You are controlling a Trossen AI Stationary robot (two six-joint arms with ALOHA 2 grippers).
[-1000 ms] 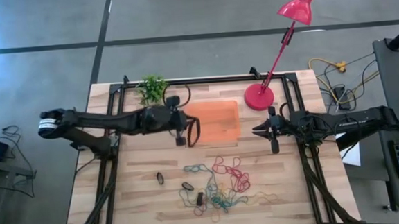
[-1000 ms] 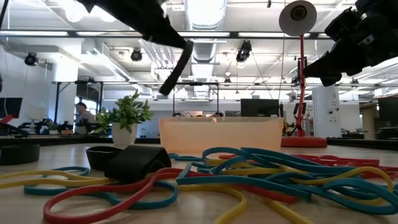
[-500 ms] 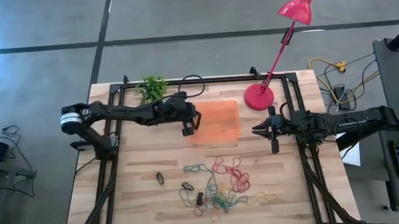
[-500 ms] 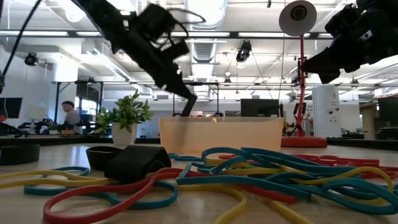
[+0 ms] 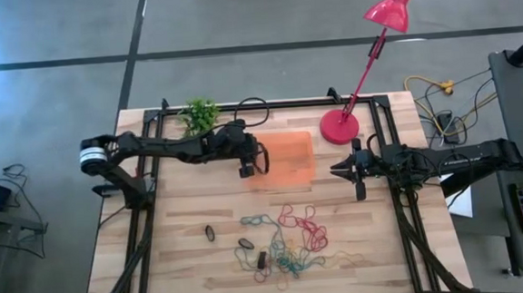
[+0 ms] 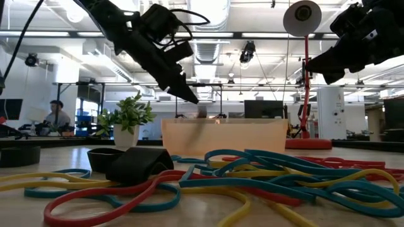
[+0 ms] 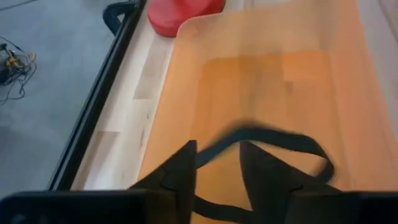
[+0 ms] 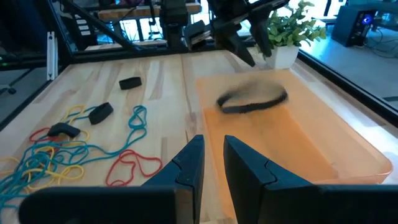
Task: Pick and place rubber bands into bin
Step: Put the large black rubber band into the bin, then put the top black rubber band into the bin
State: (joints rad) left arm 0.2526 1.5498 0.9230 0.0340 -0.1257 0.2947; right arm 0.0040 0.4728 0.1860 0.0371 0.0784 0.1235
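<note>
The bin [image 5: 290,145] is an orange tray at the table's far middle. My left gripper [image 5: 259,161] hangs over its left end, open, fingers slanting down [image 7: 217,171]. Under them a black rubber band [image 7: 273,135] shows blurred inside the bin [image 8: 252,99], apart from the fingers; whether it rests on the floor I cannot tell. Many coloured rubber bands [image 5: 287,240] lie in a loose heap on the near table. My right gripper [image 5: 338,171] waits right of the bin, a narrow gap between its fingers [image 8: 213,149], nothing in it.
A small potted plant [image 5: 201,117] stands left of the bin at the far edge, a red lamp base [image 5: 339,126] right of it. Three dark bands [image 5: 209,231] [image 5: 246,243] [image 5: 260,258] lie at the left of the heap, one of them on its strands. A person [image 6: 57,116] sits far behind.
My left gripper has swung toward the table's right and far side and sunk to the bin's left end with a black band hanging below it. It has then opened and let go; the band has dropped into the bin.
</note>
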